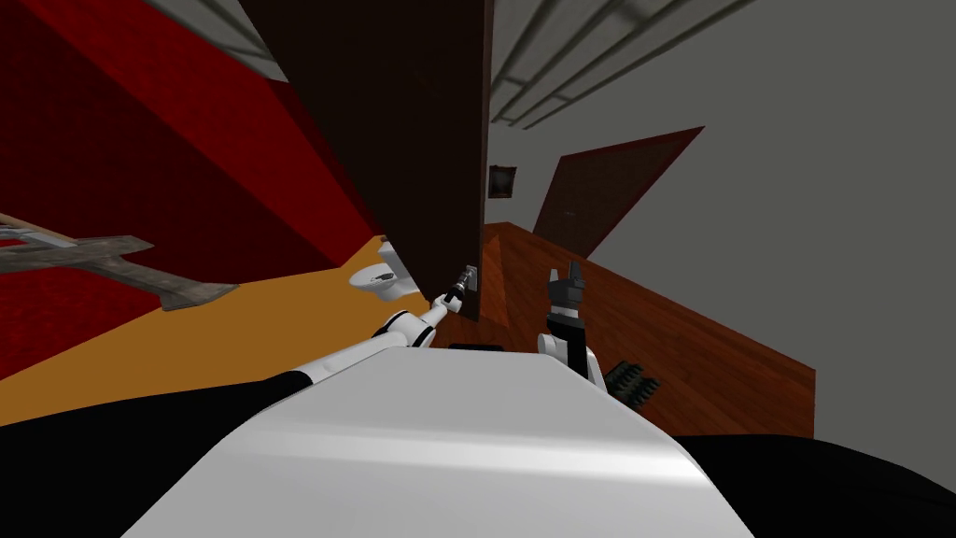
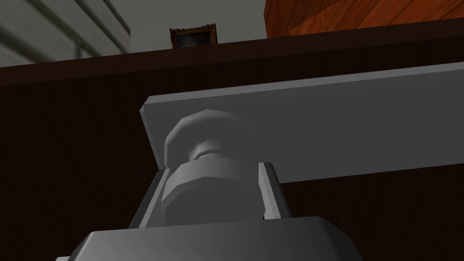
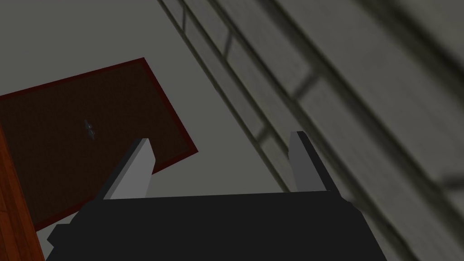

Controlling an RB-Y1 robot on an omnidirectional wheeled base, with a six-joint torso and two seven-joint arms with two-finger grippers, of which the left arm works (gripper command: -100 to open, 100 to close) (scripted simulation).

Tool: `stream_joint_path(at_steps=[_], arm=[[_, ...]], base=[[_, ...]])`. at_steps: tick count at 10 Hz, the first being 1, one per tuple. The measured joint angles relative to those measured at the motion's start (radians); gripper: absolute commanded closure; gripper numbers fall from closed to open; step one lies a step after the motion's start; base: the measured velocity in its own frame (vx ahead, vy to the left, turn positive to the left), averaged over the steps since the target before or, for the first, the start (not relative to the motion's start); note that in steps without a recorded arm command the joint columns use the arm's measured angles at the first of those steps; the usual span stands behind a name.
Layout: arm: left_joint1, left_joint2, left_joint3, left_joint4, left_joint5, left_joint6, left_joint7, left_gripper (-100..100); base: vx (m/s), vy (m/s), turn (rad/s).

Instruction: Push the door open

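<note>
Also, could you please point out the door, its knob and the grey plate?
door (image 2: 68, 158), left wrist view, dark face.
knob (image 2: 208, 195), left wrist view, front drum.
grey plate (image 2: 353, 127), left wrist view, flat face.

The door (image 1: 411, 140) is a tall, plain, dark brown slab, and the head view shows it nearly edge-on. A flat, light grey plate (image 2: 340, 127) is mounted on its face near the free edge. A grey, faceted round knob (image 2: 208, 181) projects from the plate on a short neck, clamped between the left gripper's (image 2: 210, 190) fingers.
</note>
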Motion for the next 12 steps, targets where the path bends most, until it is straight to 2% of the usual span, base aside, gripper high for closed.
stream_joint_path(at_steps=[1, 3, 4, 5, 6, 9, 10, 12], arm=[[0.031, 0.011, 0.002, -0.054, -0.001, 0.020, -0.002, 100], [0.062, 0.023, 0.014, -0.110, 0.004, 0.047, -0.012, 100], [0.036, 0.022, 0.021, -0.073, 0.008, 0.032, -0.010, 100], [0.026, 0.021, 0.031, -0.053, 0.013, 0.019, -0.011, 100], [0.010, 0.016, 0.044, -0.013, 0.019, -0.001, -0.015, 100], [0.018, 0.020, 0.054, -0.043, 0.023, 0.009, -0.020, 100], [0.024, 0.013, 0.060, -0.048, 0.025, 0.014, -0.024, 100], [0.033, 0.013, 0.068, -0.048, 0.028, 0.017, -0.032, 100]], base=[[0.169, -0.164, 0.045], [0.120, -0.129, 0.055], [0.112, -0.129, 0.031], [0.169, -0.195, 0.091], [0.109, -0.125, 0.062], [0.041, -0.017, 0.010], [0.042, -0.043, 0.031], [0.102, -0.110, 0.054]])
